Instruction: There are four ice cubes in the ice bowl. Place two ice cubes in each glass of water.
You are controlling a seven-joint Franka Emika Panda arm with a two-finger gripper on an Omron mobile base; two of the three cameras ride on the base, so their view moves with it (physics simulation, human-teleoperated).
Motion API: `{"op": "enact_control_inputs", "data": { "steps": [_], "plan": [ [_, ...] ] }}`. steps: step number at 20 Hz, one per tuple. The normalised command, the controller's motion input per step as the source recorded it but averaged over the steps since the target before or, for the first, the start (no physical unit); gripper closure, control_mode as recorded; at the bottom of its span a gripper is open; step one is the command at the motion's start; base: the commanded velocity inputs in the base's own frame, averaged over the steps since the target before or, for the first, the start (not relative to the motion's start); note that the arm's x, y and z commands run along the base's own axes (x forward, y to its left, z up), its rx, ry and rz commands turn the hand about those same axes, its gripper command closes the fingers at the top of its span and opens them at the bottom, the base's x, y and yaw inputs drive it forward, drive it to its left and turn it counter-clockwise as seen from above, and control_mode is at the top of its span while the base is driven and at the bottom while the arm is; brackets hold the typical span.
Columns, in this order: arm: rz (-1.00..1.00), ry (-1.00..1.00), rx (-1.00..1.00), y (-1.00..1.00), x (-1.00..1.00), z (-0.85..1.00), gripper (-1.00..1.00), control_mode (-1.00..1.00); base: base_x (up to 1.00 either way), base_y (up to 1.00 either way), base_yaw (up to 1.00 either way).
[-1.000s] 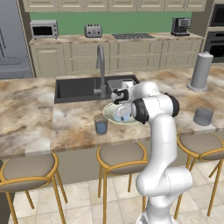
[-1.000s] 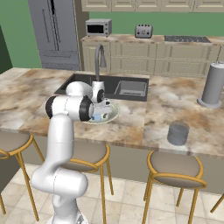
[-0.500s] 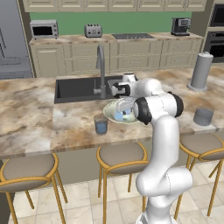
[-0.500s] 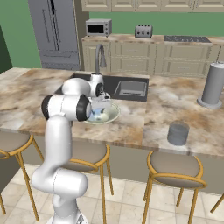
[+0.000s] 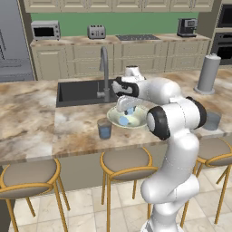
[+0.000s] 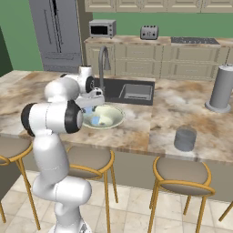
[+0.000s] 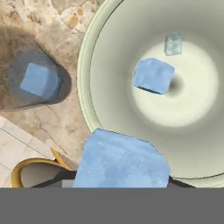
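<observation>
The ice bowl (image 5: 136, 121) (image 6: 111, 119) (image 7: 109, 87) sits on the island counter in front of the sink. My gripper (image 5: 128, 108) (image 6: 91, 107) (image 7: 120, 178) hangs just over its near rim, shut on one ice cube (image 7: 120, 159) that looms large at the bottom of the hand view. Two more ice cubes (image 7: 153, 75) (image 7: 173, 43) lie in the bowl's bottom. One glass of water (image 5: 104, 128) (image 7: 35, 81) stands beside the bowl with an ice cube (image 7: 37, 78) in it. The other glass of water (image 5: 211, 120) (image 6: 185, 139) stands further along the counter.
A dark sink (image 5: 81, 92) with a tall faucet (image 5: 105, 72) lies behind the bowl. A tall grey cylinder (image 5: 208, 74) (image 6: 222, 88) stands at the counter's far end. Bar stools (image 5: 124, 164) line the near edge of the counter.
The jaws have closed around an ice cube at the bowl. The hand has risen clearly, lifting the cube up out of the bowl.
</observation>
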Motion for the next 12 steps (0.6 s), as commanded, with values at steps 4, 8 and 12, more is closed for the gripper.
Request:
{"op": "enact_control_inputs", "data": {
  "steps": [4,8,12],
  "plan": [
    [0.00,0.00,0.00,1.00,-0.29,0.05,1.00,-1.00,0.00,0.00,0.00],
    [0.00,0.00,0.00,1.00,-0.02,0.00,1.00,-1.00,0.00,0.00,0.00],
    [0.00,0.00,0.01,0.94,0.13,0.00,1.00,-1.00,0.00,0.00,0.00]
  ]
}}
